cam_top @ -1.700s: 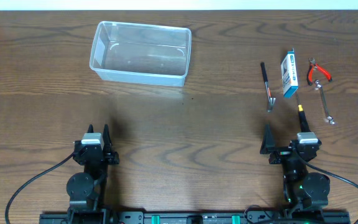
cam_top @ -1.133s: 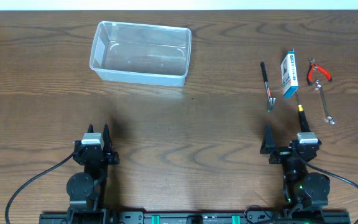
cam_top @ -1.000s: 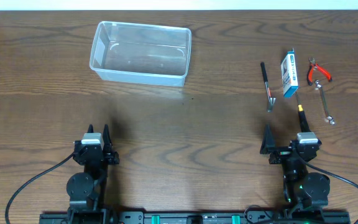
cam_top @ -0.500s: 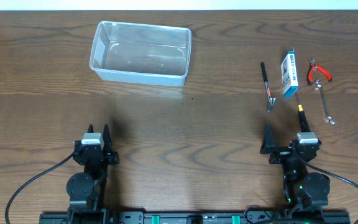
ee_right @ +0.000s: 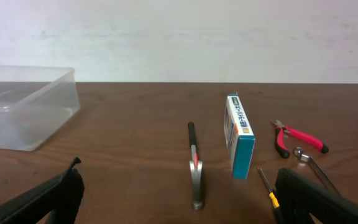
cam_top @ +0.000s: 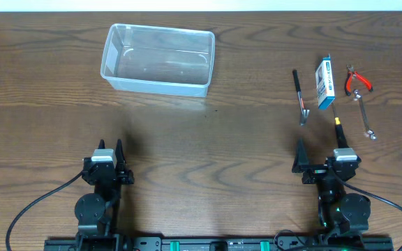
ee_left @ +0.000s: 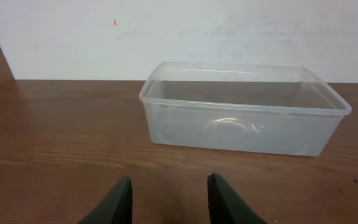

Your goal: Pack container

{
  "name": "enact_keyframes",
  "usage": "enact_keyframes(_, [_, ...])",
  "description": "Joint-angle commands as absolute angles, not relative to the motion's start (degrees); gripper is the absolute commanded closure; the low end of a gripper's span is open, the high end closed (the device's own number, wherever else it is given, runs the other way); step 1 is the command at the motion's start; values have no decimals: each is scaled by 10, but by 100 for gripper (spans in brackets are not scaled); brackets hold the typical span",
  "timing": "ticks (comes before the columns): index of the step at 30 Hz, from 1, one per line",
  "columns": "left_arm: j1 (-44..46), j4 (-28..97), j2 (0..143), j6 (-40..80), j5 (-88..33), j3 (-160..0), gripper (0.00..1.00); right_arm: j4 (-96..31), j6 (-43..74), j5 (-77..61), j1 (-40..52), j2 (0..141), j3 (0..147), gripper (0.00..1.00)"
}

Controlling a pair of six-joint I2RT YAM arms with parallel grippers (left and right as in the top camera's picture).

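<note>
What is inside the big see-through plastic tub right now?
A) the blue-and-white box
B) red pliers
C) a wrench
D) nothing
D: the clear rectangular plastic tub is empty; the red-handled pliers, blue-and-white box and silver wrench lie outside it on the wooden table.

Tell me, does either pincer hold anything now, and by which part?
Nothing is held. The left pincer and right pincer are both open and empty; the container stands apart, untouched.

No words, numbers or brand names can be read anywhere. The blue-and-white box point(ee_right: 239, 142), well to the right of the clear tub point(cam_top: 156, 85), carries printed marks on its white face. They are too small and blurred to make out.
</note>
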State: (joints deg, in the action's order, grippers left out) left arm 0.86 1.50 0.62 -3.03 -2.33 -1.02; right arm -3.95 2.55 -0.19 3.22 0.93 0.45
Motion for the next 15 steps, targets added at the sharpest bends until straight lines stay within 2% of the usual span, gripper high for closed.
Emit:
enact_keyframes(1, [10,40,3,-36,1,-2,45,-38,21,12,27,4,3,1])
enact_keyframes(2, [10,40,3,-36,1,-2,2,-32,21,13,27,4,3,1])
enact_keyframes(15, [10,38,3,-36,1,-3,2,-5,51,-17,27,10,19,1])
